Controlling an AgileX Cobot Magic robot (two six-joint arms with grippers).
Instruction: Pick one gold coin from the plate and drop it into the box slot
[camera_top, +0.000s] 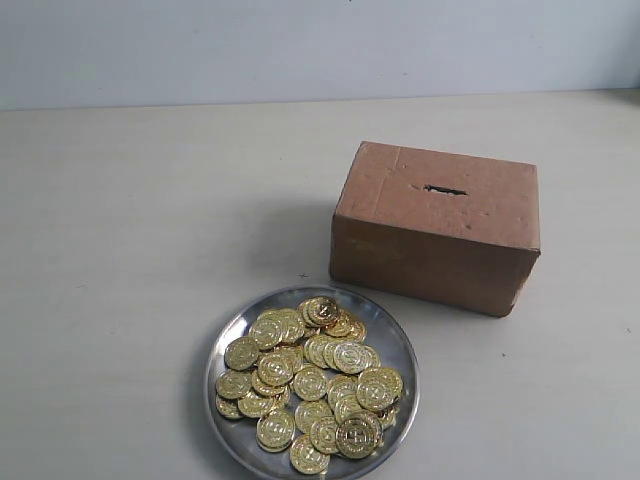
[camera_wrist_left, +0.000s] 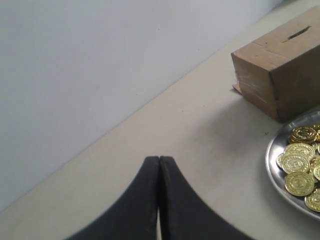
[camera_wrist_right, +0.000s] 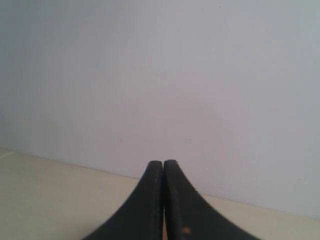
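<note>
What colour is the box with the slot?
Reddish-brown cardboard box, clearest in the exterior view.

The plate (camera_top: 390, 335) is getting cut off at its 6 o'clock side by the picture's edge. The coins (camera_top: 310, 382) are lying on each other, hiding some below. Their marks are looking too small to read.
</note>
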